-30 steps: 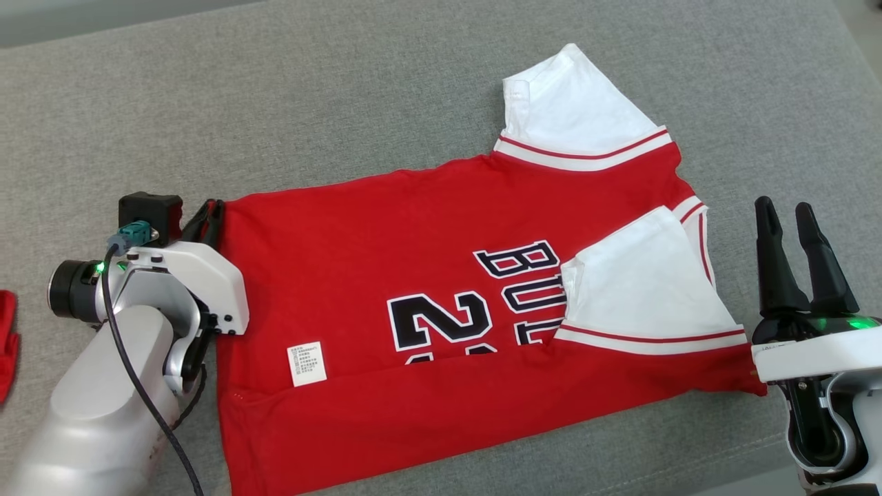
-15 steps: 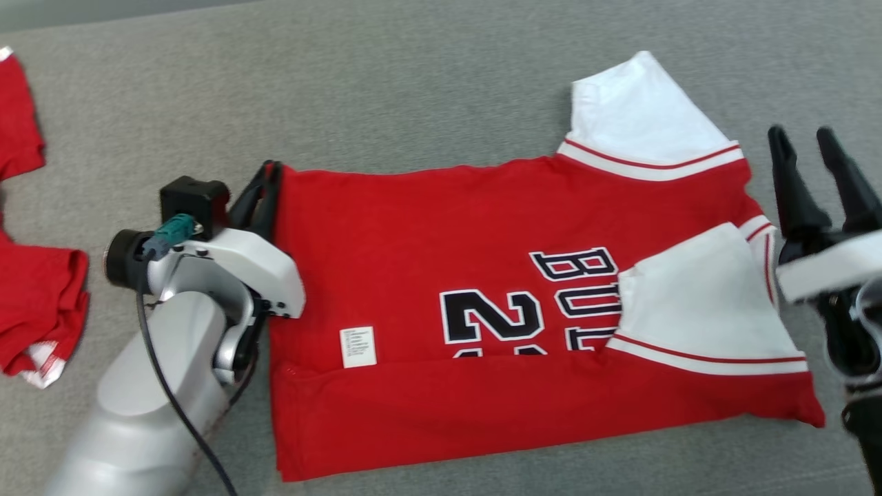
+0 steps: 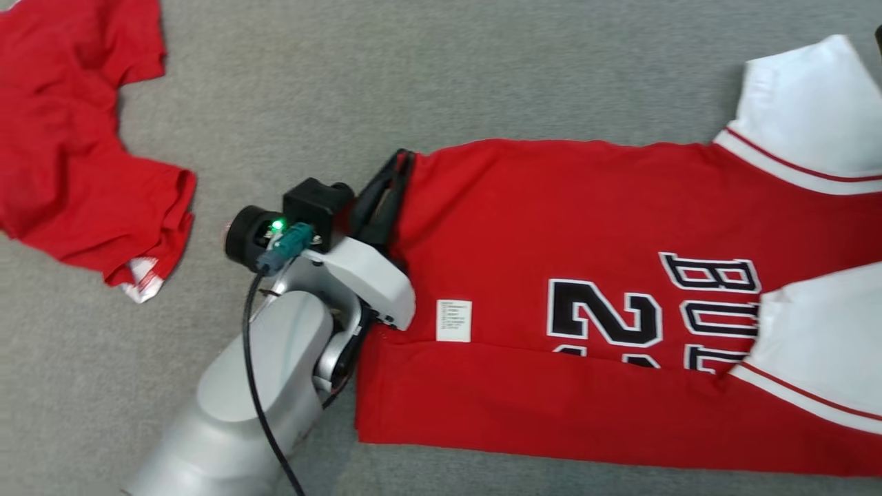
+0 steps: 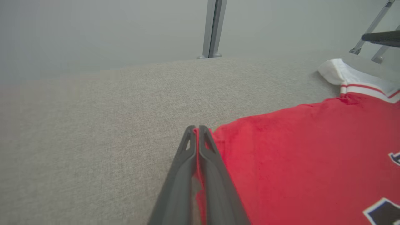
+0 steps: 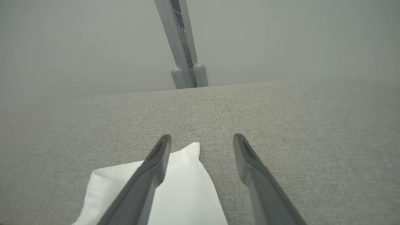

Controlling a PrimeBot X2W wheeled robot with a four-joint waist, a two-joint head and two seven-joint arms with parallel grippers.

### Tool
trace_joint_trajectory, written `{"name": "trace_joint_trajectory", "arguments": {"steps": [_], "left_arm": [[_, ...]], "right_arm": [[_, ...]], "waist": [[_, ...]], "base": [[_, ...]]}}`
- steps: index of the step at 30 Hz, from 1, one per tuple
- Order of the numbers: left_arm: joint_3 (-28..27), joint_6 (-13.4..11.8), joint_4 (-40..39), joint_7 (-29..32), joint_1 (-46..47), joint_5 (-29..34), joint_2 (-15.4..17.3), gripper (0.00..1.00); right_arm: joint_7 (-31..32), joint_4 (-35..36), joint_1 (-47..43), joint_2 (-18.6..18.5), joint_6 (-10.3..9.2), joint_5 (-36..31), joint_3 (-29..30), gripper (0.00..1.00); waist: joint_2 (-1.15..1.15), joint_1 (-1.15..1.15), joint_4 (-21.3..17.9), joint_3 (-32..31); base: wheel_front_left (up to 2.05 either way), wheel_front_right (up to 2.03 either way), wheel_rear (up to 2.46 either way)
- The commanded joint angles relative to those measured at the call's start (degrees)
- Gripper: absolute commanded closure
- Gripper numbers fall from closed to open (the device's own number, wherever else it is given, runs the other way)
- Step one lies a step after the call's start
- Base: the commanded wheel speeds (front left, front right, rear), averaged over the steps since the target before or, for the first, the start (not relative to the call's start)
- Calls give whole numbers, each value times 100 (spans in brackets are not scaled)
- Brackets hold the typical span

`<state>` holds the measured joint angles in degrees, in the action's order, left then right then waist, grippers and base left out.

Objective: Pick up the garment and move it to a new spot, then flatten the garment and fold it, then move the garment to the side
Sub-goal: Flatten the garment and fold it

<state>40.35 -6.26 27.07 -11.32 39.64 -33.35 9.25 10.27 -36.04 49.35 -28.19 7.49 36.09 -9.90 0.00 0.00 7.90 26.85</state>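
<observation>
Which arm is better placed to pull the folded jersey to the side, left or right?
Left, probably. The left hand is shut on the jersey at its edge, while the right hand stands open above a white sleeve, gripping nothing.

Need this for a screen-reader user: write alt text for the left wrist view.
The left gripper has its dark jaws shut on the edge of a red short-sleeved jersey lying flat on a grey woven fabric surface. Its white sleeve with red trim lies at the far right.
</observation>
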Motion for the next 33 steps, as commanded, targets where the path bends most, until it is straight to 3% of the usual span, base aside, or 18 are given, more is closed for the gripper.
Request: {"name": "trace_joint_trajectory", "arguments": {"steps": [1, 12, 21, 22, 24, 33], "left_arm": [[22, 20, 15, -45, 128, 55, -40, 100], [129, 76, 192, -206, 256, 71, -298, 100], [47, 118, 287, -261, 330, -35, -292, 100], [40, 115, 290, -267, 338, -39, -283, 100], [20, 105, 298, -273, 358, -56, -273, 100], [-30, 81, 371, -289, 363, -91, -216, 100]], "right_arm": [[90, -165, 130, -167, 0, 28, -88, 0], [433, -925, 685, -564, 0, 411, -875, 0], [433, -1128, 889, -714, 0, 750, -1381, 0], [416, -1127, 908, -731, 0, 788, -1445, 27], [374, -1106, 944, -751, 0, 858, -1564, 100], [-16, -977, 967, -827, -1, 1234, -1952, 100]], "waist": [[0, 0, 314, 235], [0, 0, 565, 388], [0, 0, 600, 472], [0, 0, 592, 478], [0, 0, 580, 486], [0, 0, 468, 391]], "base": [[0, 0, 0], [0, 0, 0], [0, 0, 0], [0, 0, 0], [0, 0, 0], [0, 0, 0]]}}
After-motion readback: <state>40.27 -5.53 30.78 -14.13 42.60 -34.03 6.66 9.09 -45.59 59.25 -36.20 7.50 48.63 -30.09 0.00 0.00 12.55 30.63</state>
